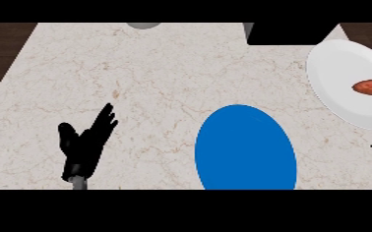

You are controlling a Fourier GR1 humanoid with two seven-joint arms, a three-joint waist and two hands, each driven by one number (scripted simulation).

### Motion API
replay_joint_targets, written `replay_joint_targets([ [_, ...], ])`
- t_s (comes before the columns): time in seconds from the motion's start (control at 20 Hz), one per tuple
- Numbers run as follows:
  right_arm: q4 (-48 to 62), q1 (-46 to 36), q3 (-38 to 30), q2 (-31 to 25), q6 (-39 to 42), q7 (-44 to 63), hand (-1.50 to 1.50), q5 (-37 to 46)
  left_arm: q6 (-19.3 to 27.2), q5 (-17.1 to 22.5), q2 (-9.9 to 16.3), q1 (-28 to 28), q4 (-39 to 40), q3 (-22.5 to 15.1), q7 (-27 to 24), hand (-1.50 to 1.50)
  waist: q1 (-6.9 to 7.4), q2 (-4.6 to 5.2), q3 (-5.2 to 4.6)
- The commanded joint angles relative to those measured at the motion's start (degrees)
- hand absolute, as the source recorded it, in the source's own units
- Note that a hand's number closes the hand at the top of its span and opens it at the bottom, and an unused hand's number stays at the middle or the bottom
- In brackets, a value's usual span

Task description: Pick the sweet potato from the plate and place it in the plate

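Note:
A white plate (338, 73) lies at the right edge of the head view, partly cut off. On it rests an orange-brown sweet potato (363, 86), only its left end showing. A blue plate (245, 150) lies on the counter at lower centre-right, bare. My left hand (85, 145) is at the lower left, fingers straight and pointing up, open and resting, well apart from both plates. My right hand does not show.
The marble counter (145, 78) spans the view. A grey round object (144, 25) sits at the far edge, top centre. A dark box (291, 33) stands at the top right, behind the white plate. Dark wood shows beyond the counter's far left corner.

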Motion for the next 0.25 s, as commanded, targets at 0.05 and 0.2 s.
replay_joint_targets([
  [0.05, -10.4, 8.0, 2.4, 4.4, -2.1, 2.3, -1.50, -0.2, 2.2, -2.0, -3.3, -1.3, 3.1, -1.8, -1.0, 0.00, -0.08, 0.19, -0.09],
  [0.2, -17.3, 12.4, 2.8, 5.1, -2.2, 5.8, -1.50, -1.2, -0.4, 0.0, 0.3, 0.7, -1.2, 0.7, 2.2, 0.00, 0.03, 0.18, -0.08],
])
